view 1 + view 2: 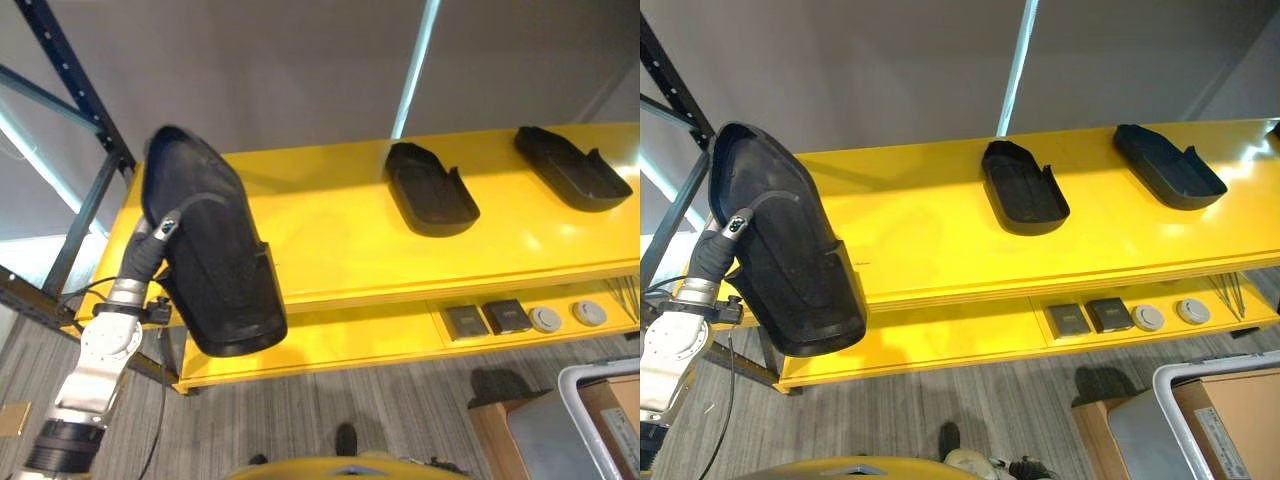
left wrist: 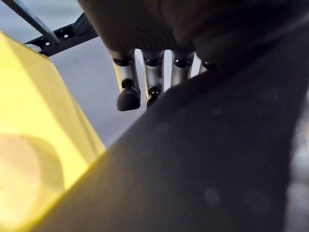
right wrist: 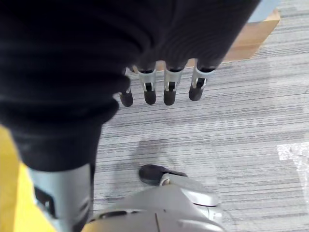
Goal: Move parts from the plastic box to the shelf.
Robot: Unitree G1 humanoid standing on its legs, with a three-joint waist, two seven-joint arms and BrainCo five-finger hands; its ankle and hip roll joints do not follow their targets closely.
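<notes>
Silver, dark-tipped fingers of left hand (image 2: 145,82) curled down over edge of large black moulded part (image 1: 212,255), thumb tip showing at its upper face in the eye views; part gripped. Held tilted, long axis running up and away, above left end of yellow shelf (image 1: 330,240), lower end overhanging shelf's front edge. Two more black moulded parts lying flat on shelf top: one near centre (image 1: 430,188), one toward right end (image 1: 572,167), well apart. Lower yellow ledge carrying two dark square pieces (image 1: 487,319) and two round grey pieces (image 1: 567,316). Right hand (image 3: 164,87) hanging over grey carpet (image 3: 251,116), fingers relaxed, nothing held. Cardboard box (image 1: 615,410) at lower right.
</notes>
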